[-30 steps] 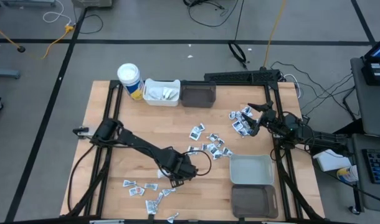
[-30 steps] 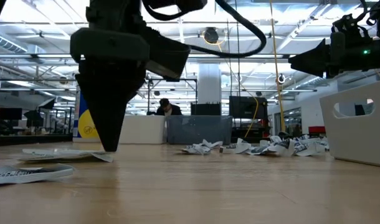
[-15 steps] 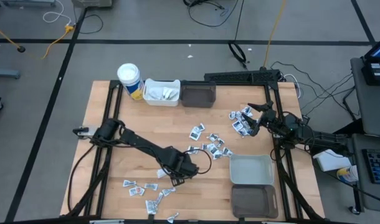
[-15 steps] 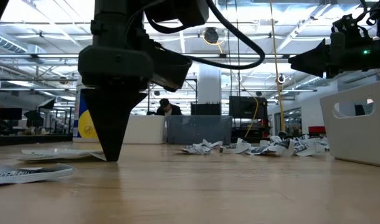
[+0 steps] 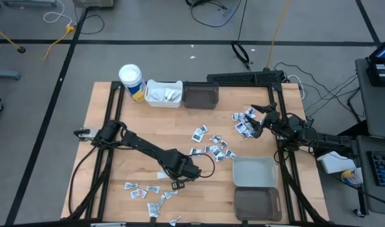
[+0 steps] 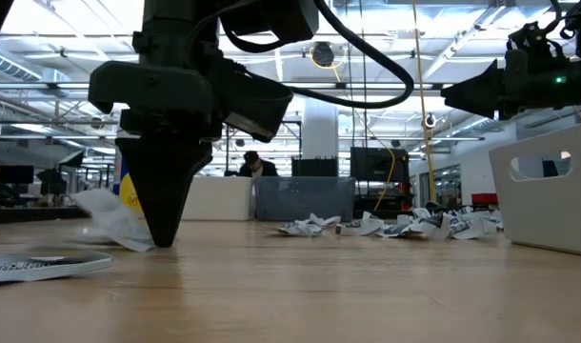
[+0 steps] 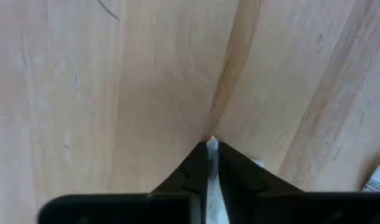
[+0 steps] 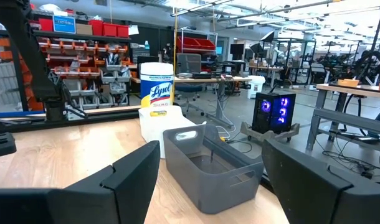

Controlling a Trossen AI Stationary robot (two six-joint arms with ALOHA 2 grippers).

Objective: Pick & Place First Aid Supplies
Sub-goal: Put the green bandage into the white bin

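Closed since the earlier frame: left gripper point(image 7: 211, 144) jaws, formerly spread, now pressed together on a thin white packet point(image 7: 213, 186), tips down on the table point(image 5: 104, 107). Packet edge lifted off the wood beside the tips in the low view point(image 6: 114, 221); formerly flat. No shift elsewhere.

Left gripper point(image 5: 175, 177) located near the table's middle, toward the front edge, arm stretched across from the left side.

Right gripper point(image 5: 259, 120) raised over the right side of the table, jaws spread wide, nothing between them.

Surroundings:
- Loose packets point(image 5: 147, 192) scattered just in front of the left gripper, near the front edge.
- Central cluster of packets point(image 5: 213, 149) between the two grippers.
- Further packet cluster point(image 5: 244, 123) just beside the right gripper.
- White bin point(image 5: 163, 93) at the far edge, packets already inside; dark bin point(image 5: 201, 95) touching it on the right.
- Lysol wipes canister with blue and yellow label point(image 5: 132, 81) just left of the white bin.
- Grey bin point(image 5: 254, 172) and dark bin point(image 5: 258, 203) at the front right corner.
- One flat packet point(image 6: 43, 266) lying close to the low camera, apart from the gripper.

Nothing standing between the left gripper and the white bin except bare wood.
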